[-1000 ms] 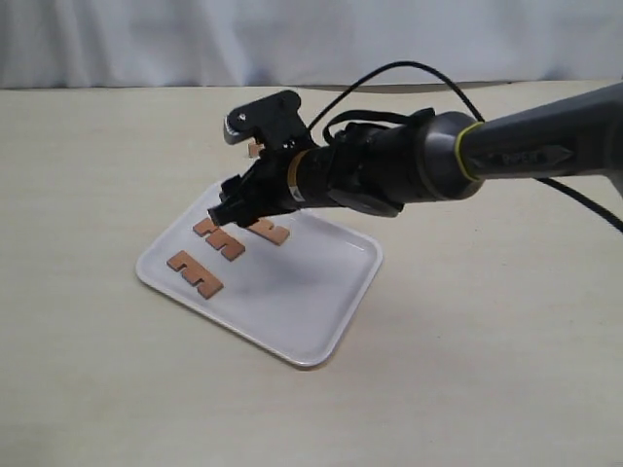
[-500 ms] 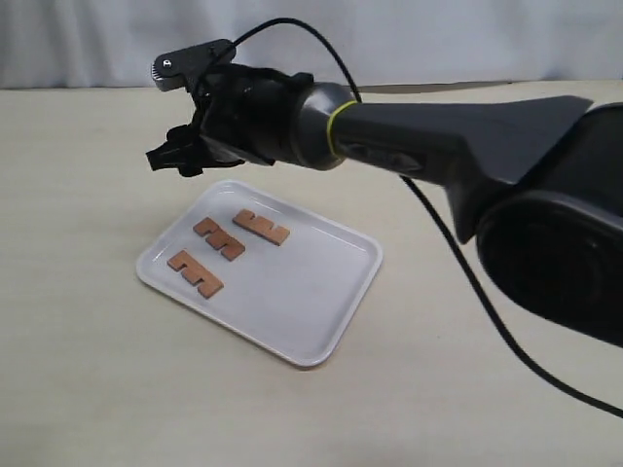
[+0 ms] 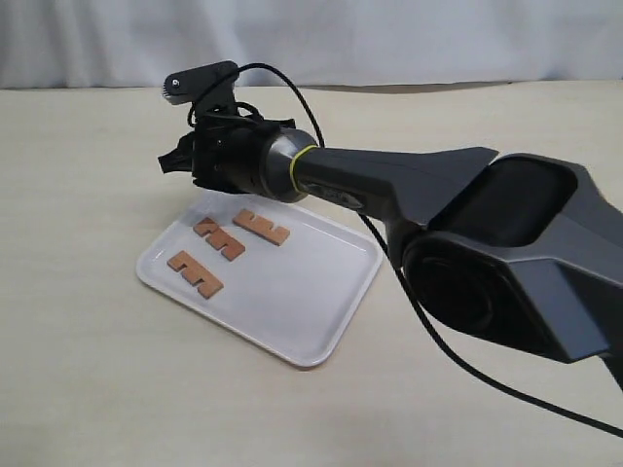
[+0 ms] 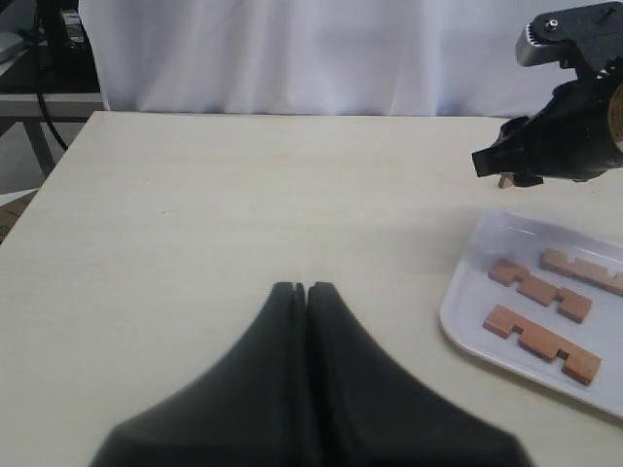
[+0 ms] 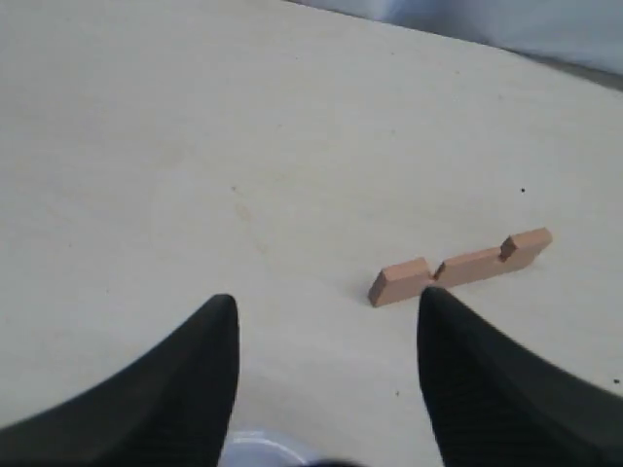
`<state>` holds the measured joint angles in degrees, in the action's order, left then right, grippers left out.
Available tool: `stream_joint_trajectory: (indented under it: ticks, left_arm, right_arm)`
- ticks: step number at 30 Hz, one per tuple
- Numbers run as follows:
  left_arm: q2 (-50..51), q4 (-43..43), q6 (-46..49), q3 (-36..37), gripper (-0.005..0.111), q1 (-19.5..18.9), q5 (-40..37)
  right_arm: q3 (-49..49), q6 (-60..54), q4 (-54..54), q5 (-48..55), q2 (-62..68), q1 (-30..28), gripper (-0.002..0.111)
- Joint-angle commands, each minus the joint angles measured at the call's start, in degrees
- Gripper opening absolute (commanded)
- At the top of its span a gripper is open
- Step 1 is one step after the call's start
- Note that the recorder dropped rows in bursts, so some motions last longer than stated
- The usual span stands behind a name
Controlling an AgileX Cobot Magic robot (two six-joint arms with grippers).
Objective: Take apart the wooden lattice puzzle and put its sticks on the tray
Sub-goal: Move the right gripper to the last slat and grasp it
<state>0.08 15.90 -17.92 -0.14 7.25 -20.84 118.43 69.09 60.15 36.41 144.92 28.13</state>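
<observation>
No assembled lattice puzzle shows, only separate sticks. Three notched reddish-brown sticks (image 3: 261, 227) (image 3: 218, 238) (image 3: 195, 273) lie flat on the white tray (image 3: 321, 331). A fourth stick (image 5: 458, 268) rests on the bare table just past the tray's far edge; the arm hides it in the exterior view. My right gripper (image 3: 173, 159) hovers open and empty above the table near that stick, its fingers (image 5: 327, 298) spread beside it. My left gripper (image 4: 306, 287) is shut on nothing, high over the table, left of the tray (image 4: 467, 321).
A white curtain (image 3: 389, 39) hangs behind the table's far edge. The right arm's black cable (image 3: 458, 360) trails over the tabletop to the right of the tray. A dark desk frame (image 4: 39, 97) stands beyond the table's corner.
The right arm has swung from over the tray's stick end to the table behind the tray's far left edge. The three sticks on the tray have not moved.
</observation>
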Motion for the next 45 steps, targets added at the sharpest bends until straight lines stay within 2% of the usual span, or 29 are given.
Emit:
stream_joint_trajectory:
  ticks: [1, 5, 7, 10, 15, 21, 23, 24, 27, 32, 34, 40, 45]
  left_arm:
    - [-0.08, -0.08, -0.18, 0.14, 0.0, 0.34, 0.11]
    - [-0.08, -0.08, -0.18, 0.14, 0.0, 0.34, 0.11]
    - [-0.08, -0.08, -0.18, 0.14, 0.0, 0.34, 0.11]
    - [-0.08, 0.03, -0.18, 0.14, 0.0, 0.34, 0.46]
    - [-0.08, 0.03, -0.18, 0.14, 0.0, 0.34, 0.34]
    - [-0.08, 0.03, -0.18, 0.14, 0.0, 0.34, 0.34]
    - [-0.08, 0.03, -0.18, 0.14, 0.0, 0.34, 0.34]
    - [-0.08, 0.03, -0.18, 0.14, 0.0, 0.34, 0.34]
    - [-0.08, 0.03, -0.18, 0.14, 0.0, 0.34, 0.34]
    - [-0.08, 0.03, -0.18, 0.14, 0.0, 0.34, 0.34]
    - [-0.08, 0.03, -0.18, 0.14, 0.0, 0.34, 0.34]
    - [-0.08, 0.03, -0.18, 0.14, 0.0, 0.34, 0.34]
    - [-0.08, 0.03, -0.18, 0.14, 0.0, 0.34, 0.34]
  right_arm:
    - [0.29, -30.11, -21.46, -3.88, -2.01, -1.82, 0.052]
    - [0.29, -64.51, -53.27, -2.4, -4.5, -7.63, 0.052]
    - [0.16, -74.03, -61.72, 0.0, -5.47, -9.33, 0.052]
    - [-0.61, -85.6, -70.14, 2.23, -7.15, -11.23, 0.052]
    - [-0.61, -97.36, -76.12, 4.59, -9.0, -14.63, 0.052]
    - [-0.61, -104.75, -76.12, 1.23, -8.89, -20.67, 0.052]
    - [-0.61, -106.96, -76.22, -1.62, -8.3, -21.65, 0.056]
    - [-0.47, -107.87, -76.22, -3.24, -7.64, -22.16, 0.062]
    - [1.48, -107.87, -76.22, -6.01, -4.96, -22.65, 0.073]
    - [8.38, -106.59, -80.55, -6.16, 1.39, -22.65, 0.073]
    - [10.76, -104.39, -82.22, -6.25, 3.74, -22.65, 0.077]
    - [12.78, -104.21, -85.17, -5.43, 5.59, -21.28, 0.102]
    - [12.78, -100.76, -83.5, -4.76, 5.48, -21.35, 0.103]
